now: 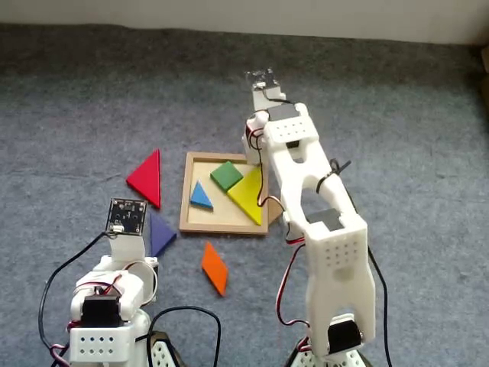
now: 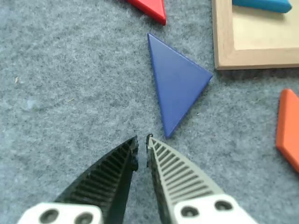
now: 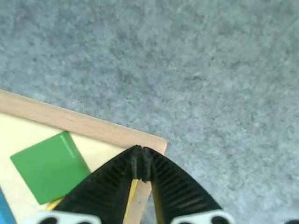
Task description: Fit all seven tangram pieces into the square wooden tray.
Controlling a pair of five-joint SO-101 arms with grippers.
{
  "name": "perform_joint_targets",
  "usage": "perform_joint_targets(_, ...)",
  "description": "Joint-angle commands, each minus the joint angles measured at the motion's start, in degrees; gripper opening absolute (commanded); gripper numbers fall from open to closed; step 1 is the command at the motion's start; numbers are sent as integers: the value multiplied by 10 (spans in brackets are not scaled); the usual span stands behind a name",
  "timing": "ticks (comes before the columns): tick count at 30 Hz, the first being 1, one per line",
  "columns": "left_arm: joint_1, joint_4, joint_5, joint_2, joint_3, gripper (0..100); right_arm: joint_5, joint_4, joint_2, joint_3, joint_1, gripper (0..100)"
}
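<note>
Your left end effector point(image 2: 142, 140) is closed with nothing in it, and the dark blue triangle point(image 2: 175, 84) lies flat on the grey carpet point(image 2: 60, 79) just in front of its tips. If you go down closed like this, I think the tips will only push the triangle along the carpet, maybe into the square wooden tray point(image 2: 223, 32) beside it, so open up first. The piece is thin and flat, so the fingers could slip off its edges. One sharp corner points back at your tips, and its long side runs away from them toward the red triangle point(image 2: 149, 7). Your right end effector point(image 3: 141, 163) is closed and empty too, hanging over a corner of the tray with the green square point(image 3: 46, 165) close by inside.
</note>
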Motion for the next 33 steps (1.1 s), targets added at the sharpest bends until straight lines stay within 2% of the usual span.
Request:
perform_joint_targets(1, -3, 3, -4, -21, 11, 55, 1, 44, -76, -44, -10, 18)
perform_joint_targets(6, -3, 3, -4, -21, 11, 55, 4, 51, -142, 19, -28, 18)
perform_joint_targets(10, -3, 3, -4, -21, 11, 55, 36, 28, -193, 99, -72, 18)
perform_joint_targets(22, -3, 3, -4, -21, 11, 55, 39, -196, -313, 380, -173, 18)
perform_joint_targets(28, -3, 3, -4, -21, 11, 55, 40, -284, -313, 436, -208, 18)
perform_joint_targets(33, -3, 3, -4, -21, 11, 55, 40, -295, -313, 440, -219, 18)
